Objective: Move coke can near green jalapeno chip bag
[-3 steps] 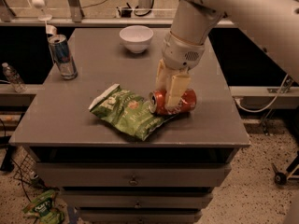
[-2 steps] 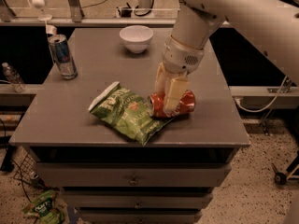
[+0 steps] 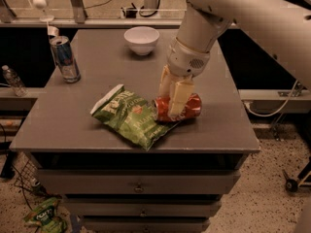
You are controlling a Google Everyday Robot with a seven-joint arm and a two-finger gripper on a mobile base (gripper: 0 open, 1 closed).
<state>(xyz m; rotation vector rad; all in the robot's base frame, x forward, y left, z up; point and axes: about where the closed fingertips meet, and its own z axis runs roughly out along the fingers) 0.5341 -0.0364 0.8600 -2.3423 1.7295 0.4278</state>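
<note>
In the camera view the gripper (image 3: 169,105) comes down from above with its two fingers opening over the coke can (image 3: 190,107); the can lies on its side on the grey table (image 3: 218,125), its left end touching the right edge of the green jalapeno chip bag (image 3: 129,118), so it looks as near as the task asks. To finish well, I judge the fingers should part slowly and the arm lift straight up; a sideways pull could roll the round can away or drag the crinkled bag.
</note>
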